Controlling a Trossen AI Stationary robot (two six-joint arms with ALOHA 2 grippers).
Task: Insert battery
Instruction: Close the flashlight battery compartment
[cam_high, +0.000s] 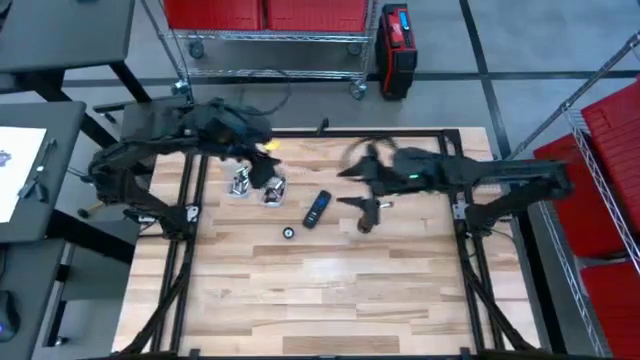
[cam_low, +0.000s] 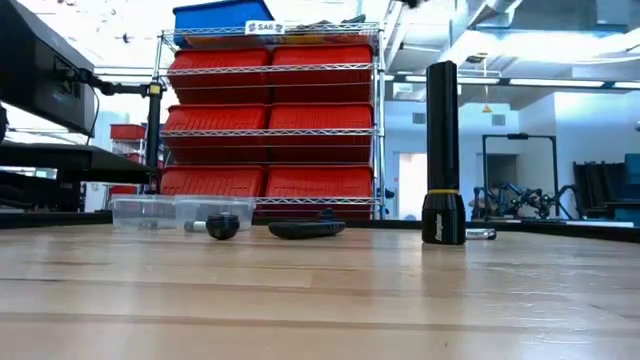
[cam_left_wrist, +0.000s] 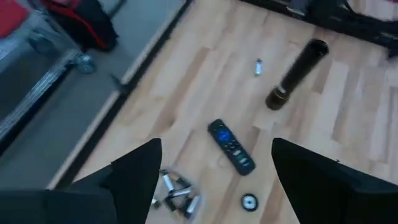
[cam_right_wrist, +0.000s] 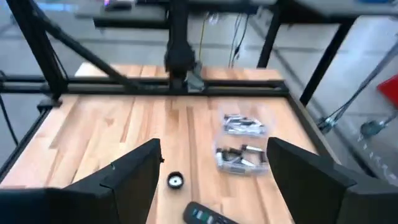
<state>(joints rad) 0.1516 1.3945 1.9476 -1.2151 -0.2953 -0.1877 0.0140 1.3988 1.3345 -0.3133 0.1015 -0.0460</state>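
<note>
The low view shows the torch (cam_low: 443, 152) standing upright (head down); both grippers (cam_left_wrist: 214, 180) (cam_right_wrist: 214, 180) are spread, holding nothing.

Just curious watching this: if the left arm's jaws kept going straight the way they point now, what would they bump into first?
Probably the black remote, which sits centred between the open jaws of the left gripper, with bare table around it. Depth is unclear, so that's a best guess.

Flashlight (cam_low: 442, 155) upright on table (cam_low: 320, 300); remote (cam_low: 306, 229), cap (cam_low: 222, 226), 2 clear boxes (cam_low: 180, 212) beyond.
</note>
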